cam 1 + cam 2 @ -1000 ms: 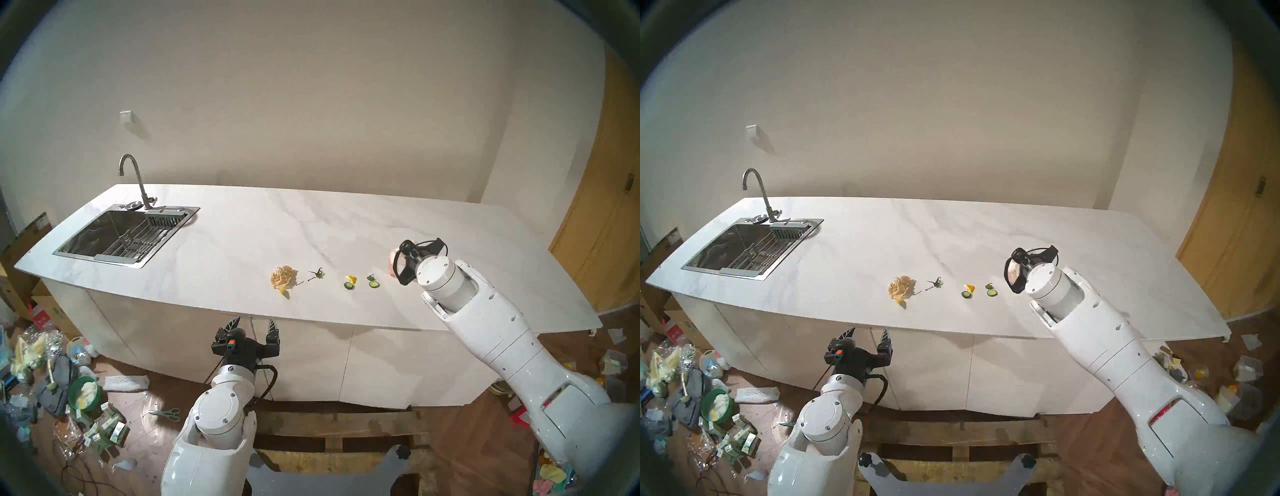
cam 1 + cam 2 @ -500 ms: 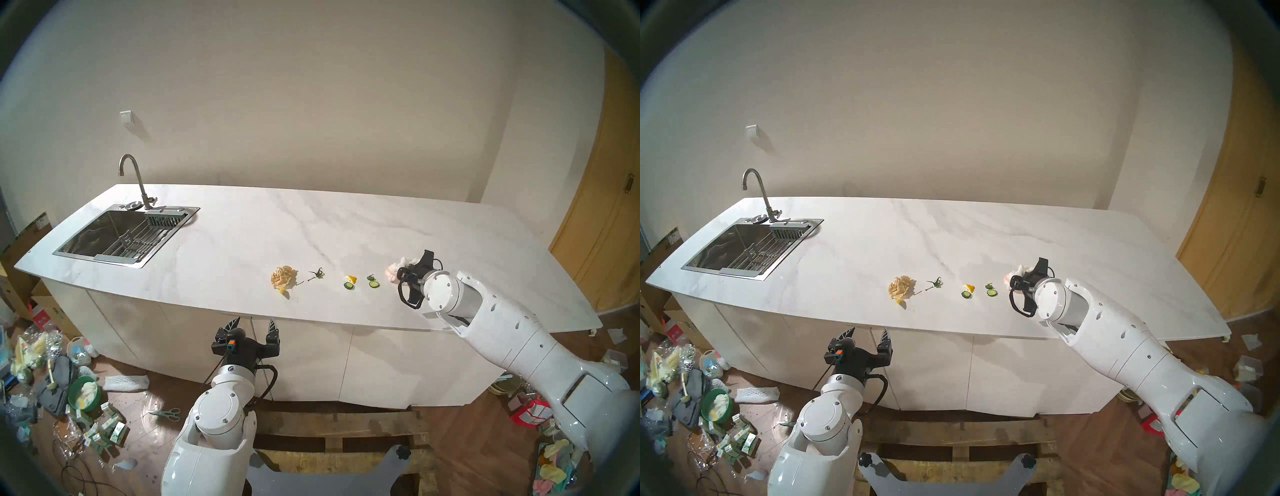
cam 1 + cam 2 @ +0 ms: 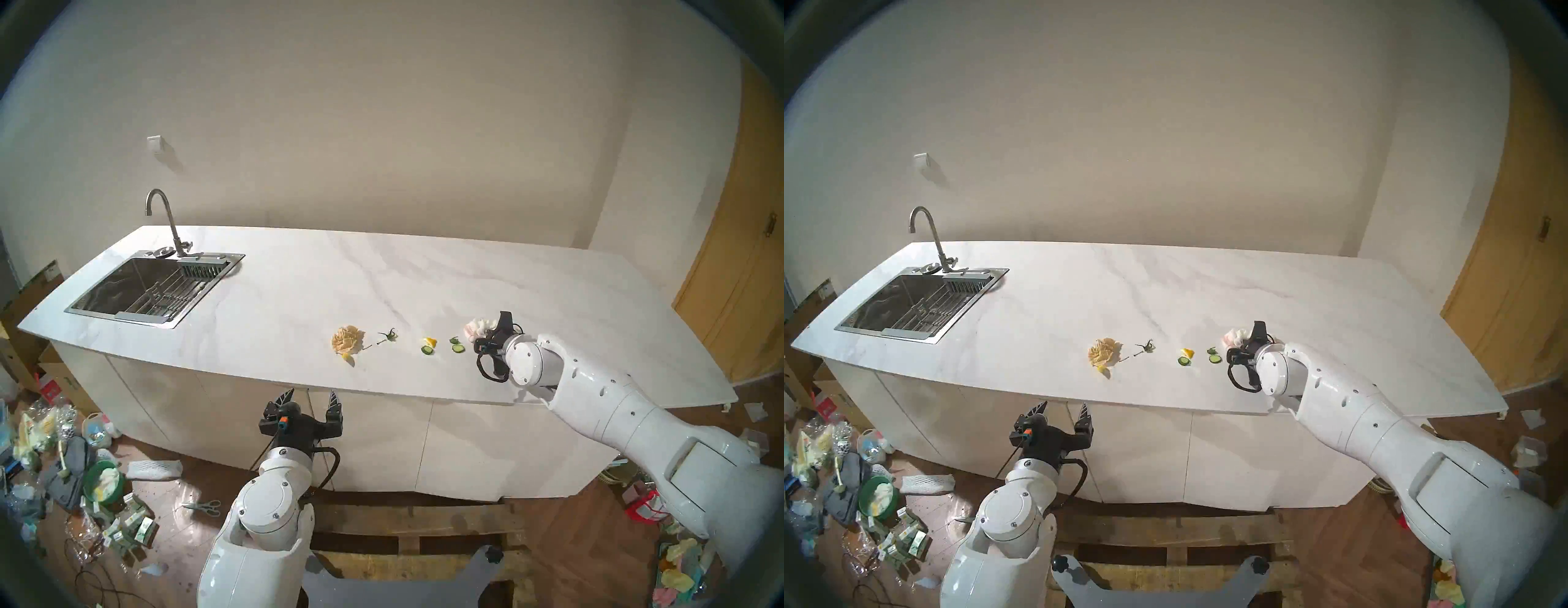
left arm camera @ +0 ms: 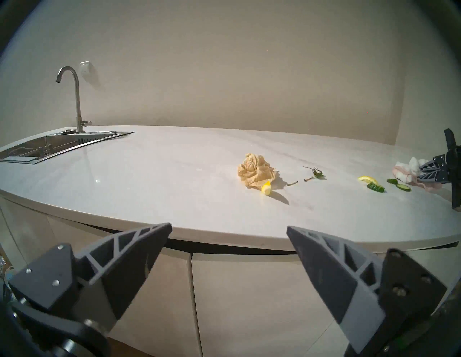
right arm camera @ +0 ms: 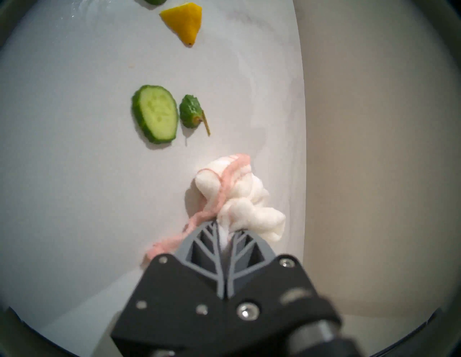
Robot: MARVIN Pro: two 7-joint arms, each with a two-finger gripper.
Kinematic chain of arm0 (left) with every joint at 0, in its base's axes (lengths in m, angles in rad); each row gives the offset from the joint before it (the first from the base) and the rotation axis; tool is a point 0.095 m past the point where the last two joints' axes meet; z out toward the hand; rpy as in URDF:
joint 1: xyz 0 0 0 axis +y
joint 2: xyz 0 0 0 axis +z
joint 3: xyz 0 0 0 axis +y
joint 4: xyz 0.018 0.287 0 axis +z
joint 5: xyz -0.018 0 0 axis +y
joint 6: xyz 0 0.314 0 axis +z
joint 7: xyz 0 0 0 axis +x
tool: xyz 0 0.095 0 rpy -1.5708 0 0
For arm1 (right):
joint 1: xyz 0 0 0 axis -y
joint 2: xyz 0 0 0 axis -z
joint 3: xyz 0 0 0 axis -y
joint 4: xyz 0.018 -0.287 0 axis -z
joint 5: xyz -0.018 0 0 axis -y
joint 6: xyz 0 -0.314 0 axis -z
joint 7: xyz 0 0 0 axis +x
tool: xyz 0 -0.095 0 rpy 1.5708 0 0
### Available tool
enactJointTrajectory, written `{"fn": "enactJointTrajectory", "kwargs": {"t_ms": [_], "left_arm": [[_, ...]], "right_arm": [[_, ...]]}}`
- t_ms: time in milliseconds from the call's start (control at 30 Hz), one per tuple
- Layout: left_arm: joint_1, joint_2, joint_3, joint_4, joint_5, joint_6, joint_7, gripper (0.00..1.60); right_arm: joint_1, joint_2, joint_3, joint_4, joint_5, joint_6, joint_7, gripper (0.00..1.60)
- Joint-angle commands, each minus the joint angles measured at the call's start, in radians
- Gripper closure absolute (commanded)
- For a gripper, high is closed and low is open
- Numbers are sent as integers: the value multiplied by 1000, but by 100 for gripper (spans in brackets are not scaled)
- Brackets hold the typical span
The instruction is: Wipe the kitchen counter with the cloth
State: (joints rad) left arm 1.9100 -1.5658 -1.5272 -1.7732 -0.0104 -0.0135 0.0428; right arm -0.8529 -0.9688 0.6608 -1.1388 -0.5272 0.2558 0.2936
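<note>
The kitchen counter point(image 3: 297, 297) is a long white marble-look slab with a steel sink point(image 3: 144, 288) at its left. My right gripper point(image 5: 223, 236) is shut on the cloth point(image 5: 237, 197), a bunched white terry towel with pink edging, which rests on the counter at the right point(image 3: 479, 327) point(image 3: 1234, 336) point(image 4: 409, 169). Just left of the cloth lie a cucumber slice point(image 5: 156, 113) and a cucumber end point(image 5: 190, 111). My left gripper point(image 3: 312, 397) point(image 4: 228, 228) hangs open and empty in front of the counter's front edge.
A tan paper wad point(image 3: 347, 339) with a lemon bit, a green stem point(image 3: 388, 335), a lemon wedge point(image 3: 429, 341) and another cucumber slice point(image 3: 427, 350) lie in a row along the counter. The tap point(image 3: 165, 220) stands behind the sink. Litter covers the floor at left point(image 3: 63, 467).
My right arm has come down and moved left, bringing the held cloth from above the counter onto its surface near the cucumber pieces. The left arm has not moved.
</note>
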Motion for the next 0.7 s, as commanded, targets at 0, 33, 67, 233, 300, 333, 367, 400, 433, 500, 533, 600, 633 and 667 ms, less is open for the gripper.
{"fn": "enactJointTrajectory", "kwargs": {"t_ms": [0,33,67,233,300,333,367,400,433,500,533,600,633,667], "left_arm": [[-5,1,2,-27,-2,-6,-5,0],[-5,1,2,-27,-2,-6,-5,0],[-6,1,2,-27,-2,-6,-5,0],[-6,1,2,-26,-2,-6,-5,0],[-6,1,2,-26,-2,-6,-5,0],[-6,1,2,-26,-2,-6,-5,0],[-6,1,2,-27,-2,-6,-5,0],[-6,1,2,-27,-2,-6,-5,0],[-6,1,2,-27,-2,-6,-5,0],[-5,2,2,-28,-2,-6,-6,0],[-5,2,2,-29,-3,-6,-6,0],[-5,2,2,-29,-3,-5,-6,0],[-4,2,2,-29,-3,-5,-6,0],[-4,2,2,-29,-3,-5,-6,0]], "right_arm": [[-7,34,-76,-6,3,-14,112,160],[-8,49,-78,-17,3,-13,131,160],[-14,63,-77,-24,11,-10,129,160],[-23,132,-67,-83,18,-5,196,160],[-27,152,-62,-107,25,-4,213,160],[-31,154,-55,-115,30,-1,207,160],[-32,171,-56,-143,36,-1,226,160],[-39,192,-46,-184,49,1,232,160],[-39,192,-46,-184,49,1,232,160],[-42,210,-36,-227,56,-7,224,160],[-43,218,-33,-246,63,-7,232,160],[-52,227,-25,-267,70,-14,215,160],[-56,230,-22,-277,72,-12,205,160],[-63,237,-18,-296,75,-8,199,160]]}}
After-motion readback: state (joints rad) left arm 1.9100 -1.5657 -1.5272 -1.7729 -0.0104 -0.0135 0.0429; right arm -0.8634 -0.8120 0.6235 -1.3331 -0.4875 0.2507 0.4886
